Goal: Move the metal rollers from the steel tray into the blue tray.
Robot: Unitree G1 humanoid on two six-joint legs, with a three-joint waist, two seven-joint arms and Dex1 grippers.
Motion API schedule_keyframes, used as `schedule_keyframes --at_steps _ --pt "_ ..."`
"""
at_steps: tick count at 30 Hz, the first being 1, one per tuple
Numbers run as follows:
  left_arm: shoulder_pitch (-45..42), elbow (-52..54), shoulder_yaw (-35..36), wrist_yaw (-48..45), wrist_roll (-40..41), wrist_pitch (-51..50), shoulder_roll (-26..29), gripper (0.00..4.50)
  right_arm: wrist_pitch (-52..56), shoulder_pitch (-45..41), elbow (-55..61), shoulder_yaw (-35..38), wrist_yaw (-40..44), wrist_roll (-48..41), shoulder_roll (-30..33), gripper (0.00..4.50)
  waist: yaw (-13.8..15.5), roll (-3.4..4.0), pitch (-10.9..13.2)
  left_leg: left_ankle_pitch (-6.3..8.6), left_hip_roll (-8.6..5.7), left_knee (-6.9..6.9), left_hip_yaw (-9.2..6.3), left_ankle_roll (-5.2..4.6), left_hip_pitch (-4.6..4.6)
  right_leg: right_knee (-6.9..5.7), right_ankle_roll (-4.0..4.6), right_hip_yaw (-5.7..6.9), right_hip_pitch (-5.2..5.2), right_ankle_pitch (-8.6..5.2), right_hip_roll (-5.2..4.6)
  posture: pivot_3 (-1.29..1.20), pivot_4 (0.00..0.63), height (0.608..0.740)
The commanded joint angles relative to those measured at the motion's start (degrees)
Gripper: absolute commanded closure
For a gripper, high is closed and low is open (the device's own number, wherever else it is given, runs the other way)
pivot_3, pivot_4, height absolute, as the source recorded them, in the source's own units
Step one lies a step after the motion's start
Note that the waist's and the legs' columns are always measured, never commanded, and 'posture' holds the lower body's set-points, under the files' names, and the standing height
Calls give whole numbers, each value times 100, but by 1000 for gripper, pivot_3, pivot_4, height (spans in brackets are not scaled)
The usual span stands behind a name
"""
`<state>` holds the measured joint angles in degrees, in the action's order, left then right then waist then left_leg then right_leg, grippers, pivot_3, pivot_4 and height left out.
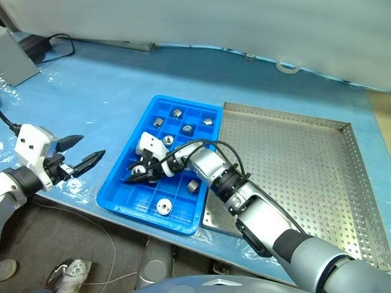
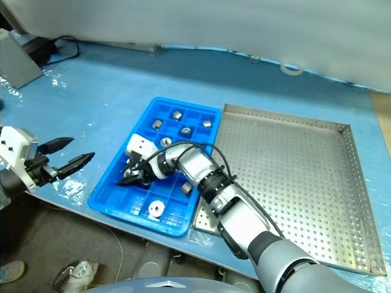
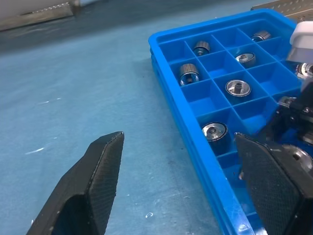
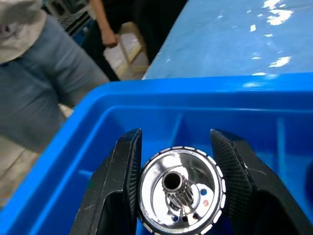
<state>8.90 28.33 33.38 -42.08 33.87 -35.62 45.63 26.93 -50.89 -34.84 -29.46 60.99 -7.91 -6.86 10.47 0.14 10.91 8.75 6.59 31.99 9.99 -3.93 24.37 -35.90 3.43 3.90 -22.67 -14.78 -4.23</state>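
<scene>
Clamped between the right hand (image 4: pixel 174 196) fingers: 1 metal roller (image 4: pixel 178 191), silvery with a toothed centre bore, held low inside a near-left compartment of the blue tray (image 1: pixel 125 183). Spread wide and holding nothing, hovering over the blue-covered counter (image 1: pixel 104 91) just left of that tray: left hand (image 1: pixel 88 152). Sitting singly in other compartments: several more metal rollers (image 1: pixel 164 207), about 7 countable. Touching the blue tray's right edge: steel tray (image 1: pixel 293 159), perforated, low-rimmed. Standing past the counter's edge, in the right wrist view: a person in jeans (image 4: pixel 44 83).
</scene>
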Motion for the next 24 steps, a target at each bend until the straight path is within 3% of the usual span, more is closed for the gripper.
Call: schedule_keyframes --at_steps 1,11,22,24 --pt "57 167 248 24 60 53 26 688 566 81 245 -344 165 -58 -616 2672 32 0 0 0 0 -1 0 0 -6 3 0 0 5 -1 0 416 150 740" --pt "42 224 135 120 57 67 -24 688 818 -128 439 -549 -58 -339 -1304 2672 53 -1 -1 -8 -1 -33 2 18 -33 10 0 -5 11 -3 1 437 150 740" --pt "19 337 -10 201 72 37 -99 688 215 -409 68 -431 -592 -571 -1733 2672 78 -2 -1 -26 -1 -67 2 46 -56 10 8 -5 18 -7 3 439 150 740" --pt "-44 330 -89 212 88 35 -105 688 96 -437 -25 -320 -703 -685 -1832 1941 120 -1 -1 -26 -1 -69 2 47 -63 9 8 -5 22 -7 3 439 150 740"
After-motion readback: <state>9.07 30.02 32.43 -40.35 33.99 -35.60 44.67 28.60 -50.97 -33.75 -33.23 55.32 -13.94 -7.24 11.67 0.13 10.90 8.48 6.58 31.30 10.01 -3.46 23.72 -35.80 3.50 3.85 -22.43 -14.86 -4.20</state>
